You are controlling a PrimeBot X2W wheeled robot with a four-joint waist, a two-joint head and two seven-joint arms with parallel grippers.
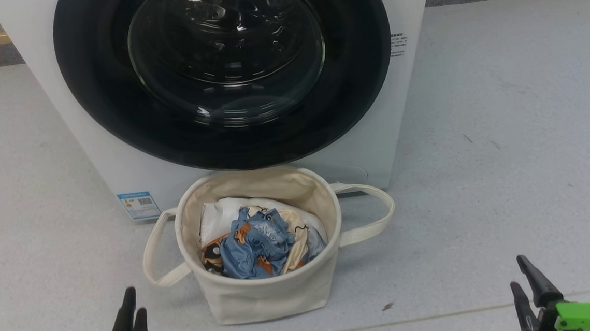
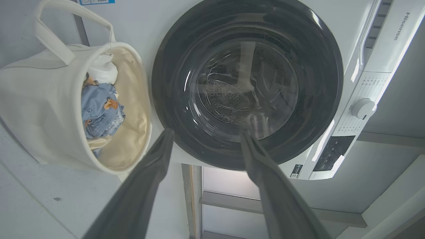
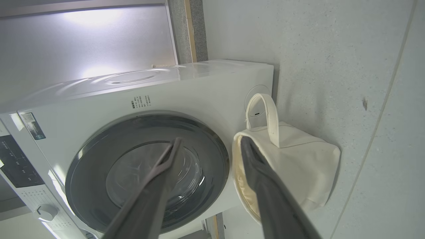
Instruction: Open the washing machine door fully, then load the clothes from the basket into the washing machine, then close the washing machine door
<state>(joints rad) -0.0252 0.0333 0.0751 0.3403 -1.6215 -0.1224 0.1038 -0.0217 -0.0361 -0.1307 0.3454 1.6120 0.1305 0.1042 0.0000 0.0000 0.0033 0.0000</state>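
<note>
We are facing the washing machine door (image 1: pixel 225 61), shut on the washing machine (image 1: pixel 92 164), straight ahead of the left claw (image 1: pixel 135 301) and right claw (image 1: pixel 517 272), both released and equally far back; the basket (image 1: pixel 262 292) holding the clothes (image 1: pixel 259 243) is standing between them; in the head view we are seeing the blue sticker, not the Hisense lettering (image 2: pixel 400 26)
</note>
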